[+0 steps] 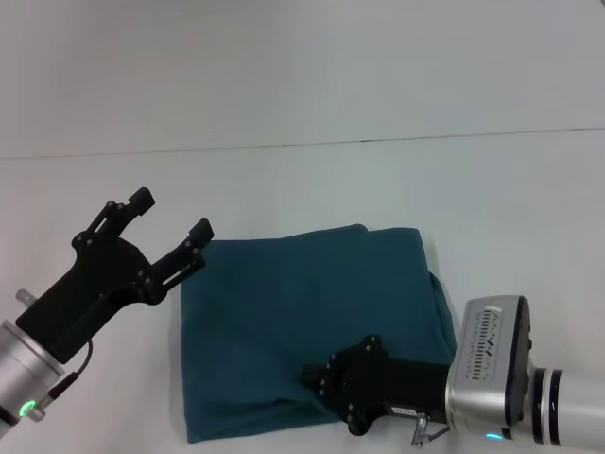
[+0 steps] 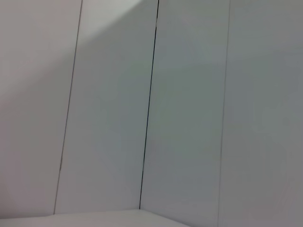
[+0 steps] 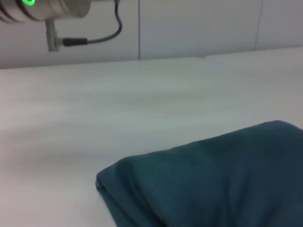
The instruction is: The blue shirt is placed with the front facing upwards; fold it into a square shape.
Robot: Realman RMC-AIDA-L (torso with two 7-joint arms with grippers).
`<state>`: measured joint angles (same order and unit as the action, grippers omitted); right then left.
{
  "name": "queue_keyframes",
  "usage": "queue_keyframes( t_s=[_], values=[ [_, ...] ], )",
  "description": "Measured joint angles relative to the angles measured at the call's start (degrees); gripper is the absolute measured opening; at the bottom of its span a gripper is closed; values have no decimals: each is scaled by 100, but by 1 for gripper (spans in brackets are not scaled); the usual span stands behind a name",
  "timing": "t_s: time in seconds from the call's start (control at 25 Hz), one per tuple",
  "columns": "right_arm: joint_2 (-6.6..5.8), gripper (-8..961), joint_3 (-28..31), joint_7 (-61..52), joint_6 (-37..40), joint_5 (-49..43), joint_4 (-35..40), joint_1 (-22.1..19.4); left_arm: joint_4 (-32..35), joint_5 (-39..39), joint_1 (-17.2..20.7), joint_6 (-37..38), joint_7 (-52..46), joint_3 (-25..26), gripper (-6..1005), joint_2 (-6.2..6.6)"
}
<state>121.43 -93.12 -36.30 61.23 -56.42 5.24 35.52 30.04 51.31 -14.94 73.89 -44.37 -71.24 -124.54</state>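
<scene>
The blue shirt [image 1: 312, 322] lies folded into a rough square on the white table [image 1: 302, 189], in the near middle of the head view, with only plain teal cloth facing up; no lettering, print or label can be read on any visible surface. Its left and far edges run fairly straight, its right side bulges in a rounded fold, and soft creases cross the near part. The near right corner of the shirt is hidden beneath the right gripper [image 1: 317, 376], and the near edge runs close to the bottom of the head view. The right gripper rests low over that near right part of the cloth; its fingers are nearly shut, most likely closed on fabric. The right wrist view shows the shirt [image 3: 213, 184] as a thick rounded fold on the table, cut off at two sides, with part of the other arm's silver body and a green light at the far edge. The left gripper [image 1: 170, 219] hovers just left of the shirt's far left corner, its two black fingers [image 1: 142, 200] spread well apart, holding nothing. The left wrist view shows only pale wall panels.
</scene>
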Motion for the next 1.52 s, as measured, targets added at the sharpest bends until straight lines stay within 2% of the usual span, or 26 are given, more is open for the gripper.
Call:
queue_keyframes(
  t_s=[0.16,0.24,0.32,0.36,0.48,0.64,0.72,0.76,0.8,0.84,0.92,1.0,1.08,1.12,1.24,1.52],
  values=[
    [-48,62,57,-18,354,104,270,-253,2,15,1,0,-1,32,916,0],
    [-107,66,278,-28,912,373,433,-510,19,22,17,45,-11,54,916,2],
    [-219,70,646,-245,1354,599,633,-757,50,82,26,84,-46,60,917,9],
    [-293,72,821,-473,1494,644,760,-851,83,191,21,92,-103,62,917,18],
    [-667,78,1041,-1463,1519,364,1231,-1023,377,882,-50,-24,-632,77,917,38],
    [-1149,87,1114,-2804,1402,-533,2107,-1203,1276,2257,-60,-293,-1793,160,917,45],
    [-1271,91,1263,-3480,1250,-1150,2771,-1348,1679,2891,-57,-319,-2415,230,916,44],
    [-1279,93,1417,-3893,1159,-1632,3281,-1461,1863,3196,-59,-307,-2732,295,916,45],
    [-1261,95,1564,-4283,1068,-2159,3758,-1557,1992,3411,-64,-287,-2942,326,916,44],
    [-1182,97,1704,-4600,1047,-2627,4205,-1642,2140,3643,-66,-269,-3165,359,916,44],
    [-903,240,2072,-5274,1094,-3810,5235,-1820,2402,4082,-66,-243,-3550,374,916,43],
    [-514,357,2497,-5707,1361,-4838,6127,-1925,2532,4333,-61,-240,-3770,375,917,44],
    [-287,446,2757,-5900,1704,-5422,6513,-1911,2587,4561,-76,-223,-3956,375,919,44],
    [-214,491,2858,-5991,1890,-5617,6604,-1876,2590,4628,-87,-211,-4003,375,920,44],
    [-185,580,2936,-6184,2161,-5737,6599,-1816,2596,4756,-122,-125,-4086,374,922,44],
    [-179,732,2981,-6247,2185,-5755,6561,-1884,2594,4913,-214,-110,-4151,374,926,44]
  ],
)
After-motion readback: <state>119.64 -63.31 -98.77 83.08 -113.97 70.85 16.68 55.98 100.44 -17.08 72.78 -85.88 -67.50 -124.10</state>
